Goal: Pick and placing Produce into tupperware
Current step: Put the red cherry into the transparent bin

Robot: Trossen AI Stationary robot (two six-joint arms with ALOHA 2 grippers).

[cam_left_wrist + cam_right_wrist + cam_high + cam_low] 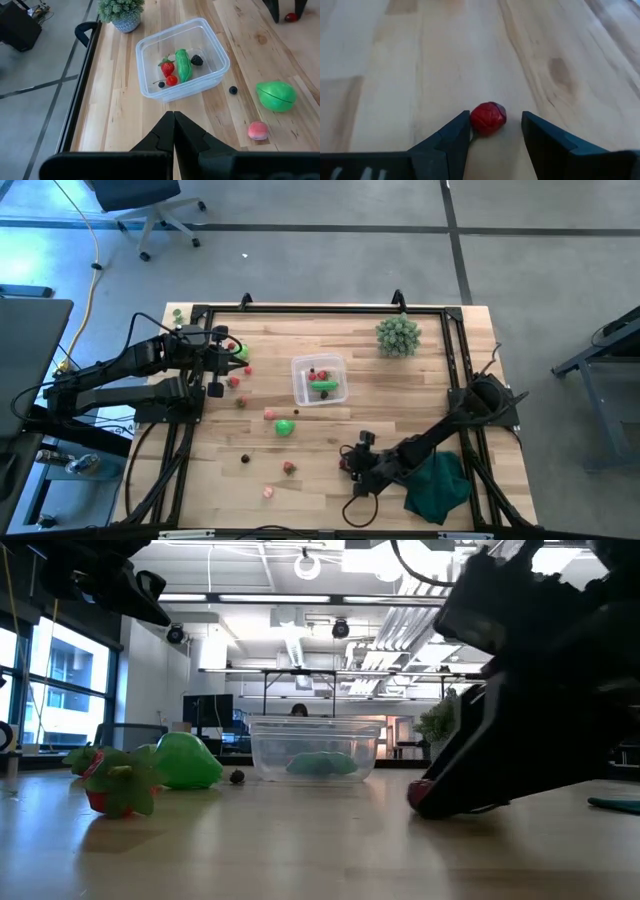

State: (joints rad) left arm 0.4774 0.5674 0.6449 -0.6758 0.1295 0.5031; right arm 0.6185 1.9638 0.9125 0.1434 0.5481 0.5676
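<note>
- Right gripper point(348, 463) is sitting low on the wooden table point(420, 395) in the lower middle of the high view, just left of the dark green cloth point(440, 485), with its fingers spread around a small red piece. Left gripper point(216, 362) is hovering at the left side of the frame among scattered produce, with its fingers pressed together and empty. Near the centre, the clear tupperware point(319, 380) is holding red bits and a green elongated piece, while a bright green ball point(285, 427) is lying below and left of it. A spiky grey-green plant point(398, 335) is standing in the upper right of the tabletop.
- Low view: the tupperware point(315, 748) is sitting mid-frame with something green inside. A green piece point(185, 760) and a red-and-green berry point(118, 783) are lying at the left. The right arm's dark bulk is filling the right side, touching down beside a red piece point(418, 792).
- Left wrist view: the closed fingers point(175, 131) are pointing toward the tupperware point(182, 57), which is containing a strawberry point(167, 66), a green pod point(183, 65) and dark berries. A green ball point(276, 95) and a pink piece point(258, 130) are lying at the lower right.
- Right wrist view: a red berry point(488, 118) is lying between the parted fingers point(451, 135), touching the one toward the frame's left and standing apart from the other.
</note>
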